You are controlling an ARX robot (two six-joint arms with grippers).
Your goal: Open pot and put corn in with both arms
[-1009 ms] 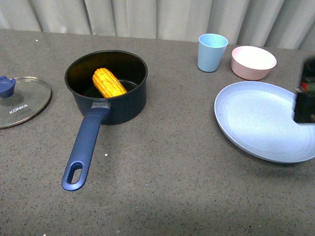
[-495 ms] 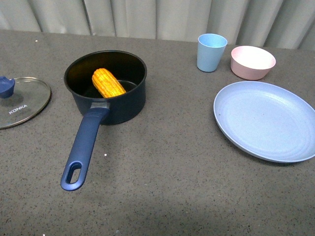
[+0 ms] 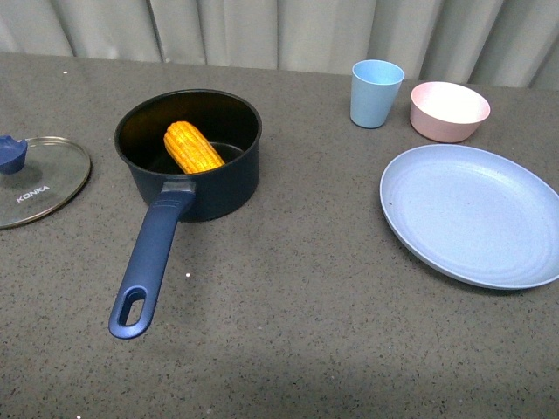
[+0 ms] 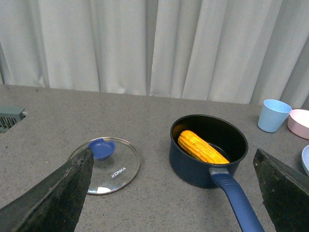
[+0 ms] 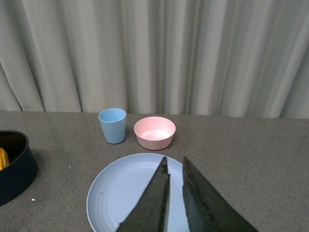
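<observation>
The dark navy pot (image 3: 218, 188) stands uncovered at the left-centre of the table, its long blue handle (image 3: 148, 262) pointing toward me. The yellow corn (image 3: 194, 147) lies tilted inside it. The glass lid (image 3: 44, 179) with its blue knob (image 3: 12, 154) rests flat on the table left of the pot. Neither arm shows in the front view. In the left wrist view my left gripper (image 4: 173, 151) is open, held back from the pot (image 4: 186, 166), corn (image 4: 202, 147) and lid (image 4: 116, 166). My right gripper (image 5: 174, 158) is shut and empty above the blue plate (image 5: 120, 193).
A light blue cup (image 3: 376, 92) and a pink bowl (image 3: 449, 111) stand at the back right, with a large blue plate (image 3: 472, 214) in front of them. A pale curtain closes off the far side. A grey box (image 4: 9, 117) sits at the table's far left.
The black part of the right arm seen at the front view's right edge one second ago has left that view. Pot, corn and lid have not moved.
</observation>
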